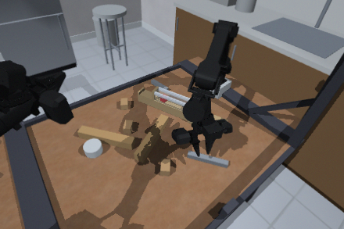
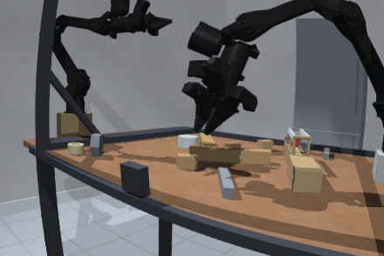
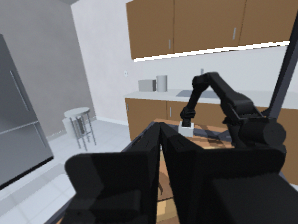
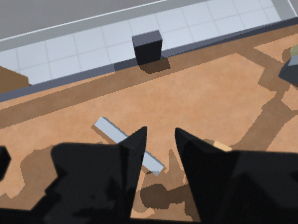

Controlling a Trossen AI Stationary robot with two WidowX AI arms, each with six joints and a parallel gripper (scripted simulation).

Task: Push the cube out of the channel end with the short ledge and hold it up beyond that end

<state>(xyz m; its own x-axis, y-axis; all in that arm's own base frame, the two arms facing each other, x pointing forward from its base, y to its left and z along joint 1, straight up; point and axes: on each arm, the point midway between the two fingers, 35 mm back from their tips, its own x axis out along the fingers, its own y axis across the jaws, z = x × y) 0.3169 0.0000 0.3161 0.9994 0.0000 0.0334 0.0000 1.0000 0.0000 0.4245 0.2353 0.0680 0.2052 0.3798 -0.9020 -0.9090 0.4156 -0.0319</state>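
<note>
The red cube (image 1: pixel 163 99) (image 2: pixel 296 142) is inside the wooden channel (image 1: pixel 170 108) (image 2: pixel 305 178), under its clear-railed roof. In the top view the channel's left end has a short ledge with a raised lip (image 1: pixel 141 91); the right arm hides part of the other end. A grey bar (image 1: pixel 219 162) (image 2: pixel 226 183) (image 4: pixel 111 131) lies on the table. My right gripper (image 1: pixel 203 155) (image 2: pixel 202 132) (image 4: pixel 160 130) points down above the bar, partly open and empty, away from the channel. My left gripper (image 2: pixel 171 21) (image 3: pixel 159 126) is shut and empty, high at the table's left edge.
Two long wooden blocks (image 1: pixel 107 137) (image 1: pixel 153 139) lie near the table's middle, with small wooden blocks (image 1: pixel 124 103) (image 1: pixel 166 166) around them. A white cylinder (image 1: pixel 93 148) (image 2: pixel 188 141) stands beside one long block. A dark frame (image 1: pixel 113 95) edges the table (image 1: pixel 94 190).
</note>
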